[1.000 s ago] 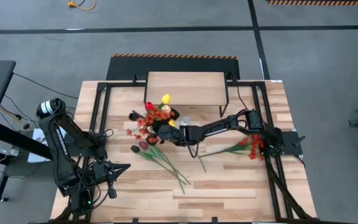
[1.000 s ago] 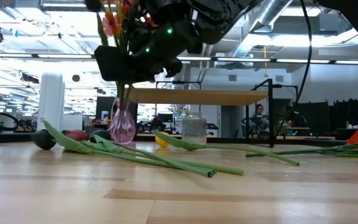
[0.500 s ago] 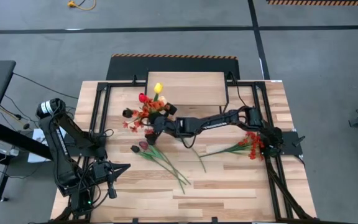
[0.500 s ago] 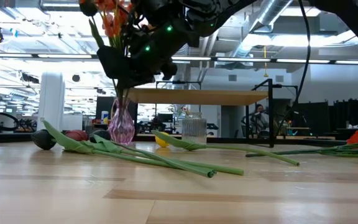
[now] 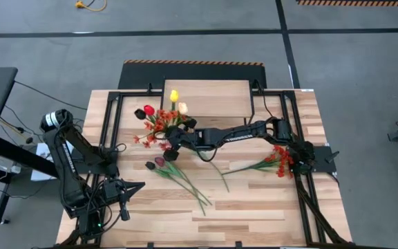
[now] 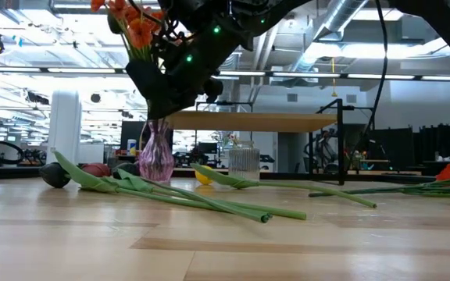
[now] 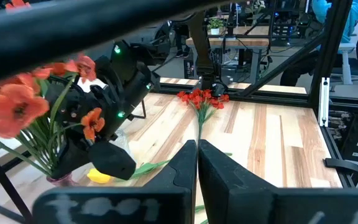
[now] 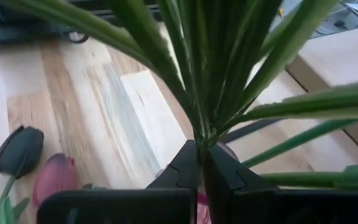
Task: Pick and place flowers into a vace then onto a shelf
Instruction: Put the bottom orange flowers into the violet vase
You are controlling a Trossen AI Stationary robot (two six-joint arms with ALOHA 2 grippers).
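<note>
Spanning the scene, the plank table (image 5: 254, 207) carries the shelf (image 5: 206, 98) at its far edge. The right gripper (image 5: 173, 140) is clamped on a bunch of flowers (image 5: 161, 121) standing in a pink vase (image 6: 155, 160) just beside the shelf. The left gripper (image 5: 124, 207), closed and empty, rests at the near-left corner. Loose tulips (image 5: 182, 176) lie mid-table.

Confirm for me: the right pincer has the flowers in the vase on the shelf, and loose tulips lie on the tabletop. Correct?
Not quite. The right pincer holds the flowers in the vase beside the shelf, not on it. In the low view the vase's base sits down at tabletop level, well below the shelf's wooden top. The loose tulips do lie on the tabletop, as you said.
</note>
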